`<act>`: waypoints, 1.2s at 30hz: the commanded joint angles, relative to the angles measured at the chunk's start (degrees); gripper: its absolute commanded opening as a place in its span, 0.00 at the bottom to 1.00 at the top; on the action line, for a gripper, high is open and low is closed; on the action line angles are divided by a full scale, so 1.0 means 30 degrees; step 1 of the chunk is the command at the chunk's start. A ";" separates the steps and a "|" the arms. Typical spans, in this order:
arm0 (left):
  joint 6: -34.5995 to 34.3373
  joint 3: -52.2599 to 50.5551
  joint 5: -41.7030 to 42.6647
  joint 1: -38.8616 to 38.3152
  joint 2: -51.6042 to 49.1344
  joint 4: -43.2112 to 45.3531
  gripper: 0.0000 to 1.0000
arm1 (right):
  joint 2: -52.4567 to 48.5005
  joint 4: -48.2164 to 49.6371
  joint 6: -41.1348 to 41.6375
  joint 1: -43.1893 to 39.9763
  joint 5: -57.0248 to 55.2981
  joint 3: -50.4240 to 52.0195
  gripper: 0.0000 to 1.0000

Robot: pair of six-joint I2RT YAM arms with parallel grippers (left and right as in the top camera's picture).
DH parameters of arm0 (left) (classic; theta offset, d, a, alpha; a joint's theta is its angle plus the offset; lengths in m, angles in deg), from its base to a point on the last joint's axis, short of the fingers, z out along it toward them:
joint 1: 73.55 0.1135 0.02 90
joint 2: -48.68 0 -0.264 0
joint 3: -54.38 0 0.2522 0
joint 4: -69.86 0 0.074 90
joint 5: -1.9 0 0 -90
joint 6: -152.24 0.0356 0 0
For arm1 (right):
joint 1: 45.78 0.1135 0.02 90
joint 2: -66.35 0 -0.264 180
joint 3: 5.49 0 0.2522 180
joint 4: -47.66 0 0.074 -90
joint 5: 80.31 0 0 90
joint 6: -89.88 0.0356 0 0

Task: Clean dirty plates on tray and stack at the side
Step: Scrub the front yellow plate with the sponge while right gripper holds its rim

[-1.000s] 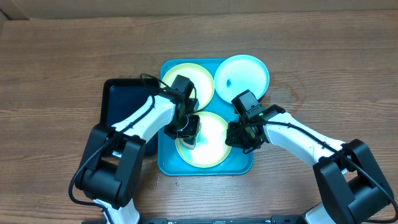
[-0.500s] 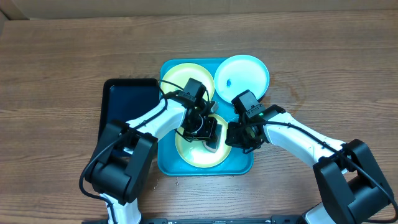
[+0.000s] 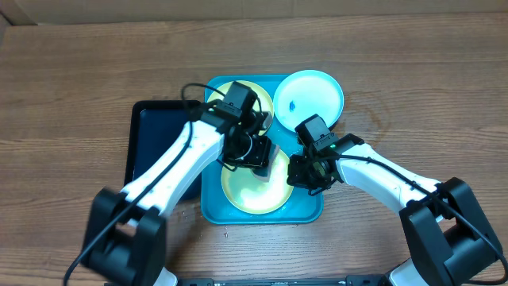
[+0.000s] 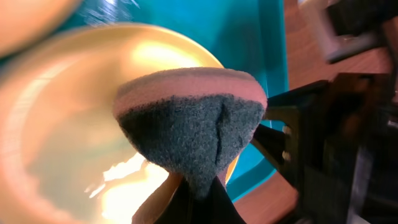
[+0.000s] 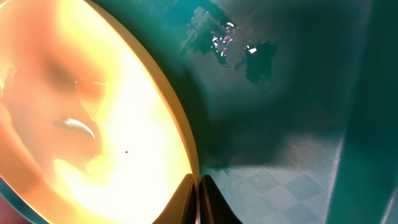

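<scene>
Overhead: noted left claw [image 3: 258, 152] swept from the left part of near plate [image 3: 252, 192], across its middle, up to its far edge, all within one second. Found right claw [image 3: 306, 176] unmoved at that plate's right rim. Judged scrubbing under way on first of three plates, with none stacked yet on the bench [image 3: 413, 79]. Logged second yellow-green plate [image 3: 230, 97] and smudged blue plate [image 3: 311, 94] at far end of tray [image 3: 313, 213].

Left wrist: saw claw clamped narrow on sponge [image 4: 189, 118], dark pad outward, held over near plate close to its right rim. Could not resolve contact.

Right wrist: found claw tips pinched narrow on near plate's rim, plate to left, wet tray floor to right.
</scene>
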 commanded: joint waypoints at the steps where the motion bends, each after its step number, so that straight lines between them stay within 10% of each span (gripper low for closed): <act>1: -0.0080 0.0189 -0.3949 0.0080 0.0321 -0.0816 0.04 | -0.0058 0.0124 0.0073 0.0109 0.0160 0.0022 0.05; 14: -0.0211 -0.0262 -0.5115 0.0073 -0.3934 -0.0634 0.04 | -0.0058 0.0131 0.0073 0.0109 0.0102 0.0022 0.05; 21: 0.0794 -0.0262 -0.0984 0.0073 -0.5668 -0.0335 0.04 | -0.0058 0.0189 0.0073 0.0109 0.0109 0.0022 0.05; 36: 0.0095 0.0889 0.0714 -0.0189 -0.3191 -0.0117 0.04 | -0.0058 0.0189 0.0066 0.0109 0.0109 0.0022 0.05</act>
